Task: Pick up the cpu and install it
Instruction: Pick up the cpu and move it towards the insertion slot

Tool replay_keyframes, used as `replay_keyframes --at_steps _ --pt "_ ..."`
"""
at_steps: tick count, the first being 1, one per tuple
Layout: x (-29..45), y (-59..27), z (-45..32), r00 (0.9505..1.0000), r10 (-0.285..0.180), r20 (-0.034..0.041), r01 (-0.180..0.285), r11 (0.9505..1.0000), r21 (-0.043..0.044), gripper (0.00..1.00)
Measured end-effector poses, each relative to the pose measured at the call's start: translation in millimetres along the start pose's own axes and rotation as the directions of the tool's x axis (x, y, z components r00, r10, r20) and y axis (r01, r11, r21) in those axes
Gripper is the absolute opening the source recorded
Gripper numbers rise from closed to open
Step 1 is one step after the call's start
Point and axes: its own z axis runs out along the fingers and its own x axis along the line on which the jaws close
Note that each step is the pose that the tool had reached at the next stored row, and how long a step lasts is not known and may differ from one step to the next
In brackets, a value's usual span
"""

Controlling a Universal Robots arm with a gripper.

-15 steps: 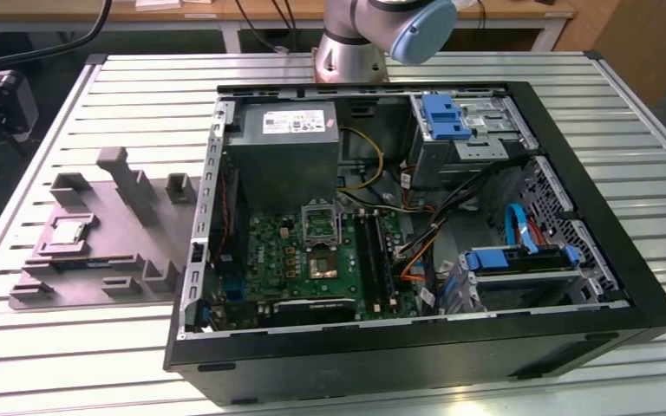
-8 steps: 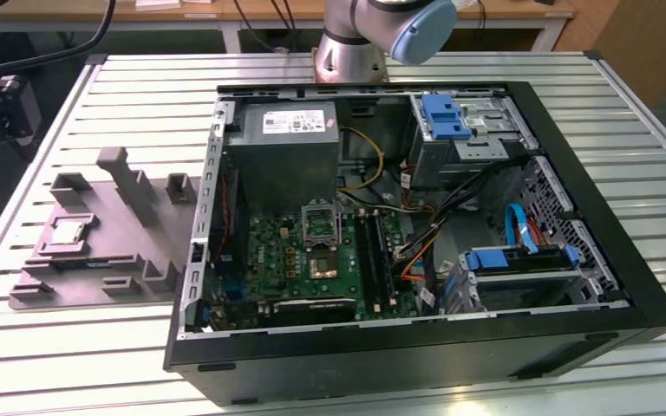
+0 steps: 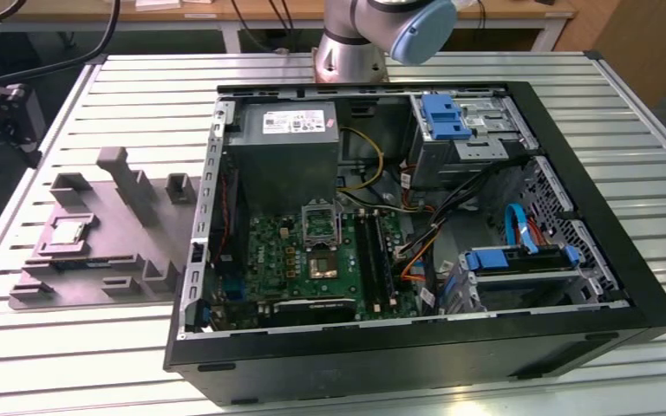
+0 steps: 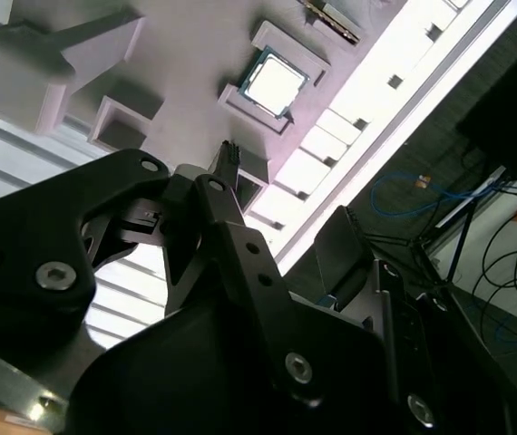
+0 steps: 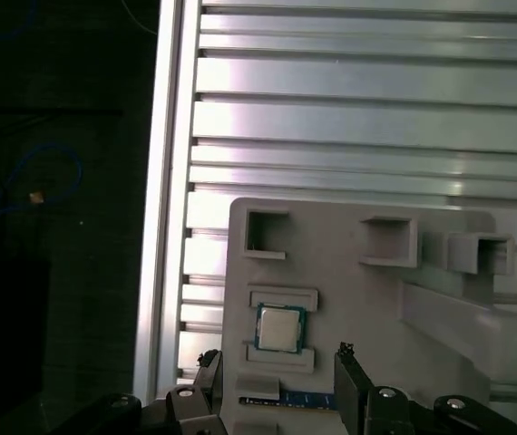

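The cpu (image 3: 70, 231) lies flat in a recess of the grey fixture plate (image 3: 136, 251), at the exterior view's left beside the open computer case. Both wrist views show it as a small silvery square with a pale green rim (image 5: 281, 328) (image 4: 275, 82). My gripper (image 5: 277, 355) hovers above the fixture, open, one black fingertip (image 5: 345, 351) on each side of the chip's line, with nothing between them. In the second wrist view the gripper (image 4: 286, 195) stands apart from the chip. Inside the case, the motherboard (image 3: 275, 260) has its socket (image 3: 323, 263) uncovered, the hinged frame (image 3: 320, 224) raised.
The black case (image 3: 610, 260) holds a grey power supply (image 3: 284, 143), blue drive brackets (image 3: 446, 117) and loose cables (image 3: 472, 208). Raised blocks (image 3: 125, 178) stand on the fixture, and a memory stick (image 5: 306, 399) lies near the chip. The slatted table's edge (image 5: 163, 181) runs close by.
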Motion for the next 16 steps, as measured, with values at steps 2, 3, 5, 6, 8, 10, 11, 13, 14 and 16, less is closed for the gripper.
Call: replay_keyframes --at_steps 2,3,5,6,8,10,11,13,14,16 --pt "0.1 -0.1 2.9 1.0 0.0 0.0001 0.0 1.0 -0.0001 0.6" --pt "0.0 -0.2 3.8 1.0 0.0 0.0001 0.0 1.0 -0.0001 0.6" --pt "0.1 -0.3 4.5 1.0 0.0 -0.0002 0.0 1.0 0.0001 0.6" --pt "0.1 -0.3 4.5 1.0 0.0 -0.0002 0.0 1.0 0.0001 0.6" --pt "0.1 -0.3 4.6 1.0 0.0 -0.0001 0.0 1.0 0.0 0.6" --pt "0.1 -0.3 4.7 1.0 0.0 0.0 0.0 1.0 0.0 0.6" --pt "0.1 -0.3 4.7 1.0 0.0 0.0 0.0 1.0 0.0 0.6" --pt "0.1 -0.3 4.8 1.0 0.0 0.0001 0.0 1.0 0.0 0.6" --pt "0.2 -0.3 4.8 1.0 0.0 0.0001 0.0 1.0 -0.0001 0.62" --pt "0.2 -0.3 4.9 1.0 0.0 0.0 0.0 1.0 -0.0001 0.62"
